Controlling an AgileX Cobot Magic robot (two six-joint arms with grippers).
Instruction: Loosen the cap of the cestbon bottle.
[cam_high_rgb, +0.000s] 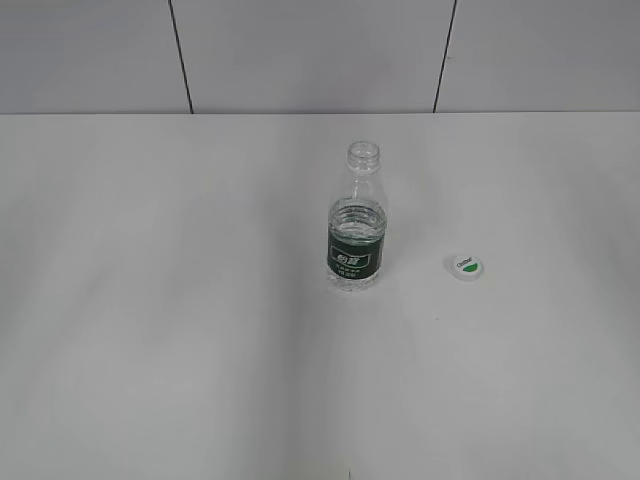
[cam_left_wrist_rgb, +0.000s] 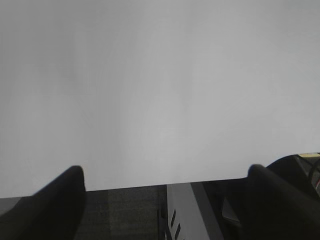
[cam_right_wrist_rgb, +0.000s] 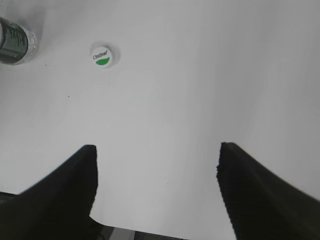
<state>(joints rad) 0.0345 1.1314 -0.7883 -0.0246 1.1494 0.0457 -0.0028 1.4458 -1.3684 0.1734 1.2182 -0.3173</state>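
Exterior view: the bottle (cam_high_rgb: 355, 230) stands upright near the middle of the white table (cam_high_rgb: 150, 330), a bit toward the back. Clear plastic, dark green label band around its lower half, ribbed shoulder, narrow neck. The neck is open, threads bare. The cap (cam_high_rgb: 465, 266) is off and lies flat on the table to the right of the bottle, apart from it, not touching. Its top faces up, part white with small print, part green. Behind the table, a grey panelled wall (cam_high_rgb: 300, 50) with dark seams. No arm or gripper shows in this view.

Right wrist view: the right gripper (cam_right_wrist_rgb: 156, 187) is spread wide, two dark fingers (cam_right_wrist_rgb: 65, 195) low in the picture with bare table between them, gripping nothing. The cap (cam_right_wrist_rgb: 102, 55) sits well ahead of the fingers, up and to the left. The bottle (cam_right_wrist_rgb: 15, 42) shows only as its lower part with the green label, cut off at the top left corner, beside the cap but apart from it.

Left wrist view: the left gripper (cam_left_wrist_rgb: 165, 200) is also spread wide and empty, dark fingers (cam_left_wrist_rgb: 55, 205) at the bottom corners. Ahead of it only plain white table (cam_left_wrist_rgb: 160, 90). Below the table edge, dark floor and some grey frame parts, too dim to make out. Bottle and cap not in this view.
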